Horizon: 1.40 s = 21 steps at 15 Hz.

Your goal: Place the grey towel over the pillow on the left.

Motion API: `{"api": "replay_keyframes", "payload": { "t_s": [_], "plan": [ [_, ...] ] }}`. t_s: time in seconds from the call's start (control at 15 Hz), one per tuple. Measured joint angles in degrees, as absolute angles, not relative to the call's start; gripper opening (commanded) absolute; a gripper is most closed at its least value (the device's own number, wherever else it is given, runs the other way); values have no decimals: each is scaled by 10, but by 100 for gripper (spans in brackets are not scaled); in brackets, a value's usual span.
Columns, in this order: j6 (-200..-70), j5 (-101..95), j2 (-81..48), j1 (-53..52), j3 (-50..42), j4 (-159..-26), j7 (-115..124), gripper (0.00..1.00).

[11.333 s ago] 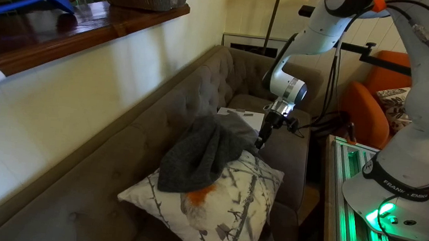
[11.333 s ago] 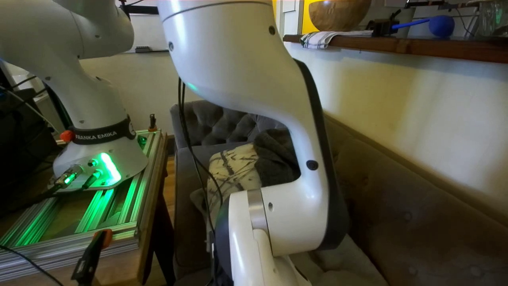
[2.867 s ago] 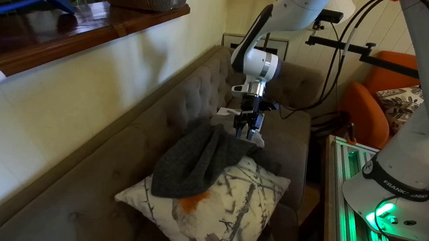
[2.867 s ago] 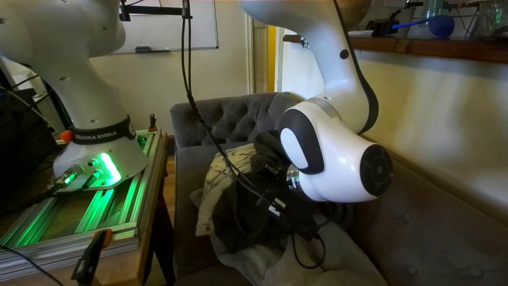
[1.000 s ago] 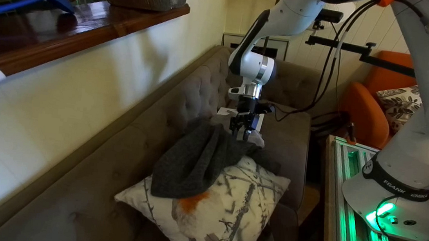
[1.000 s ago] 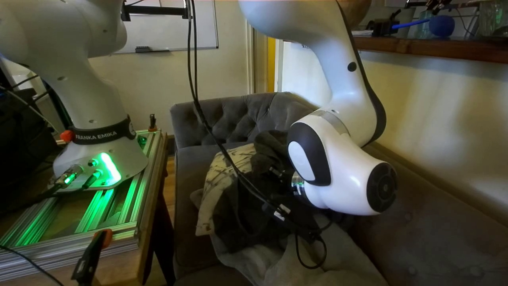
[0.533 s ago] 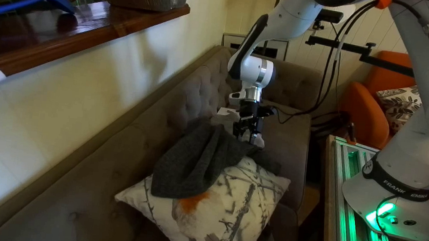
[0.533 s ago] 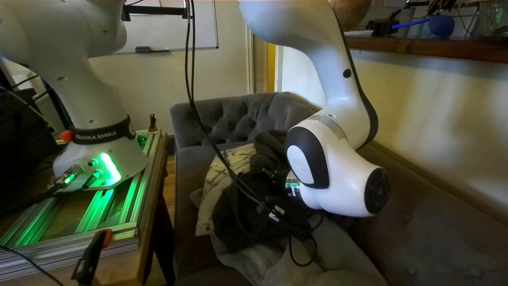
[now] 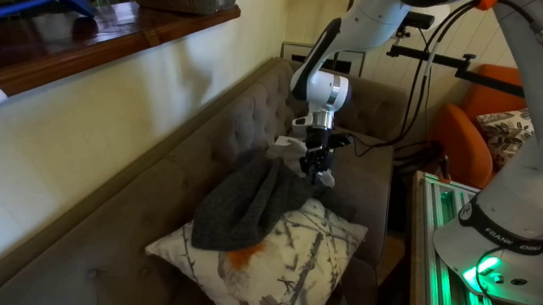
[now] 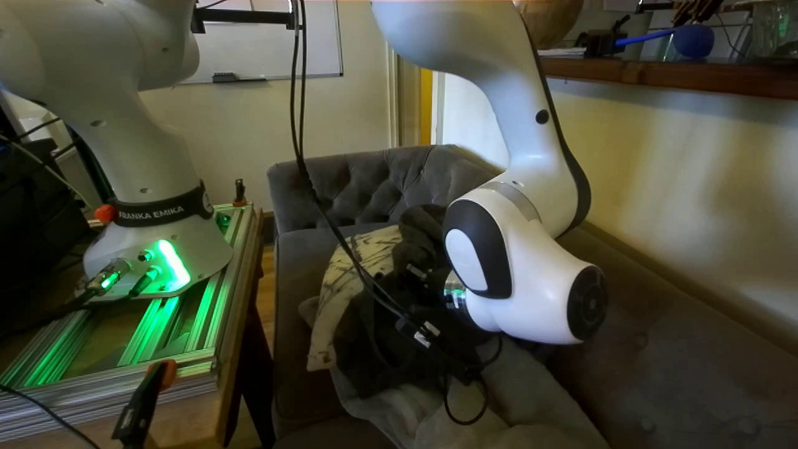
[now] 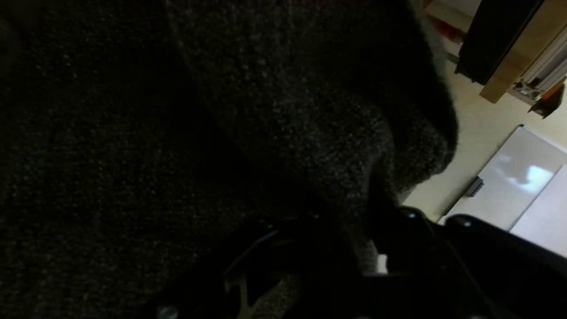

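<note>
The pillow (image 9: pixel 284 283) lies at a slant on the sofa (image 9: pixel 89 284), nearest in an exterior view. Its face is white, printed with grey branches and an orange patch; the near part of that face is exposed.

The grey towel (image 9: pixel 246 210) lies bunched in deep folds over the far part of the pillow, its near edge meeting the orange patch. Coverage is partial; the rest of the towel runs past the pillow's far edge. In the wrist view the towel fills most of the picture and is very dark.

The fingers (image 9: pixel 307 166) point down at the towel beyond the pillow. They stand narrow, and in the wrist view a fold of the towel passes between them. Whether they grip this fold cannot be told, owing to the darkness there.

The arm (image 9: pixel 325 85) reaches over the sofa from its base (image 9: pixel 495 263), which stands on metal rails (image 10: pixel 81 399) on the tabletop (image 10: pixel 193 418) alongside.

Just beside the towel's far end, a pale grey cloth (image 10: pixel 530 386) is spread on the sofa seat. Farther back are an orange chair (image 9: pixel 465 136) bearing a leaf-patterned cushion (image 9: pixel 504 137) and, in an exterior view, a whiteboard (image 10: pixel 268 53) on the wall (image 10: pixel 243 118).
</note>
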<state>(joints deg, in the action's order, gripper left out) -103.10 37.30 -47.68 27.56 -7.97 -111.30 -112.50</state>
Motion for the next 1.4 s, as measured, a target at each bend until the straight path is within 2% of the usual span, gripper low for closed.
{"api": "replay_keyframes", "payload": {
  "t_s": [0.4,0.8,0.87,1.07,1.4],
  "plan": [
    [-1188,473,-353,256,-80,-1264,-1117,1],
    [-1426,544,-207,175,-54,-1448,-1152,1],
    [-1459,552,-184,157,-44,-1480,-1155,4],
    [-1493,553,-128,116,-24,-1550,-1151,4],
    [-1505,548,-111,110,-25,-1565,-1148,1]
  ]
}}
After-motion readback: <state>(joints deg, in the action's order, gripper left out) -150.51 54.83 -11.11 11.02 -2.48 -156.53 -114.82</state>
